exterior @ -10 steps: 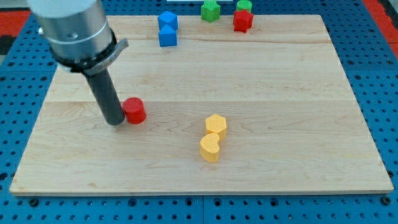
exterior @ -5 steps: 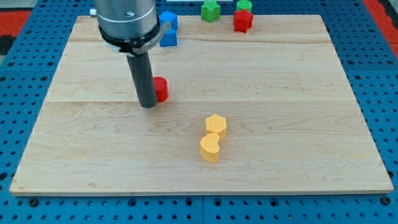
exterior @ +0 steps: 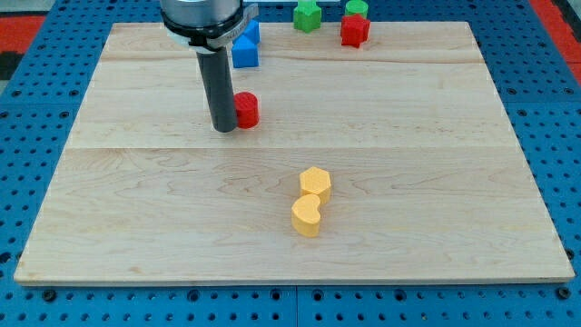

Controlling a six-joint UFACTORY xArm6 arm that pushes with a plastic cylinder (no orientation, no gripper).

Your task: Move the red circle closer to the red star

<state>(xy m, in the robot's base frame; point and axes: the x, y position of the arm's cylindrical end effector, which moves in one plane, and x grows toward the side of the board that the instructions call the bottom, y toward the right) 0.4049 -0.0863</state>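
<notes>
The red circle (exterior: 247, 110) lies on the wooden board (exterior: 408, 163), left of the middle and in its upper half. My tip (exterior: 223, 128) touches the circle's left side, slightly below it. The red star (exterior: 354, 31) sits at the board's top edge, to the right, well up and right of the circle. The rod rises from the tip to the view's top.
Two blue blocks (exterior: 245, 47) sit at the top, partly hidden behind the rod. A green star (exterior: 308, 14) and a green block (exterior: 356, 8) lie at the top edge. A yellow hexagon (exterior: 315, 182) and a yellow heart (exterior: 307, 216) touch below the middle.
My tip has pushed the red circle up and to the right, from the board's left-middle towards the top. The other blocks have not moved.
</notes>
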